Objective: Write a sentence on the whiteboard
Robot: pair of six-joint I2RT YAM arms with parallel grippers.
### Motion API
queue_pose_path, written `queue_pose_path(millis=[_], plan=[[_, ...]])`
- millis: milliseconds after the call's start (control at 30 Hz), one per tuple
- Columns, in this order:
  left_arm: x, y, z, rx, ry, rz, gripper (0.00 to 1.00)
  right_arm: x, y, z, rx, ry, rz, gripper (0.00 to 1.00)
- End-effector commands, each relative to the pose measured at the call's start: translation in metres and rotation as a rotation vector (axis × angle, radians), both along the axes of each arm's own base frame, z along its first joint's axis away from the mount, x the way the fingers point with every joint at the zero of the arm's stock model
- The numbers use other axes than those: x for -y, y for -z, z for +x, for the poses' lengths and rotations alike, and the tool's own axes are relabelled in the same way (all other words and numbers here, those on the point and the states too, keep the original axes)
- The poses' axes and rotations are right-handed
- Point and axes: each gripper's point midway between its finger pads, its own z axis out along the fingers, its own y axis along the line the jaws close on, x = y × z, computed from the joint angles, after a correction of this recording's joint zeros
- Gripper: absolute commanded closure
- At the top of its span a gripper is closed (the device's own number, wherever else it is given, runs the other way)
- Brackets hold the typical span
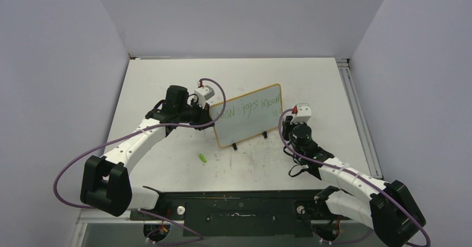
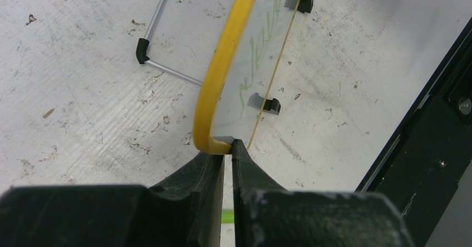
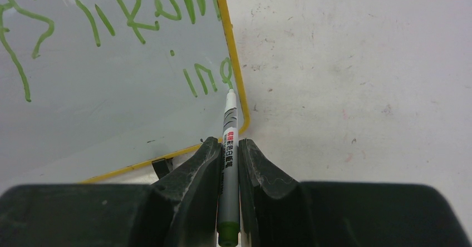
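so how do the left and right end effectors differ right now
The left end effector pinches the whiteboard by a frame corner; the right end effector grips a marker. The left sits at the whiteboard's edge, the right faces its written side. Both are shut on something.

Bright even overhead light, soft shadows, wrist views' near edges blurred

Scuffed white table (image 1: pixel 167 85), whiteboard (image 1: pixel 247 119) standing on it, small green object (image 1: pixel 203 158) nearby
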Motion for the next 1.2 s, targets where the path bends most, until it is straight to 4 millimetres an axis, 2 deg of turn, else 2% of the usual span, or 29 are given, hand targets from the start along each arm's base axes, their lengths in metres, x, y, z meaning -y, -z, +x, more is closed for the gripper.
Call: queue_pose_path(millis=[0,200,433,633,767,967,1067,1167], plan=[[-0.001,0.001,0.001,0.018,0.015,0.036,1.00,-0.004,0.002,0.001,-0.013,-0.010,0.010,0.95],[0.000,0.000,0.001,0.019,0.018,0.034,1.00,-0.004,0.011,-0.005,-0.040,-0.017,0.014,0.95],[0.000,-0.001,0.001,0.022,0.019,0.033,1.00,-0.016,0.016,-0.008,-0.057,-0.064,0.018,0.95],[0.000,-0.001,0.001,0.023,0.019,0.033,1.00,-0.028,0.004,-0.011,-0.019,-0.082,0.041,0.95],[0.000,-0.001,0.001,0.025,0.019,0.033,1.00,-0.024,-0.015,-0.014,0.045,-0.048,0.054,0.95],[0.000,-0.001,0.000,0.026,0.017,0.035,1.00,0.001,-0.036,-0.022,0.105,0.051,0.066,0.95],[0.000,-0.001,0.000,0.026,0.019,0.034,1.00,0.010,-0.033,-0.022,0.090,0.081,0.053,0.95],[0.000,-0.001,0.000,0.024,0.019,0.035,1.00,0.009,-0.018,-0.019,0.033,0.060,0.064,0.95]])
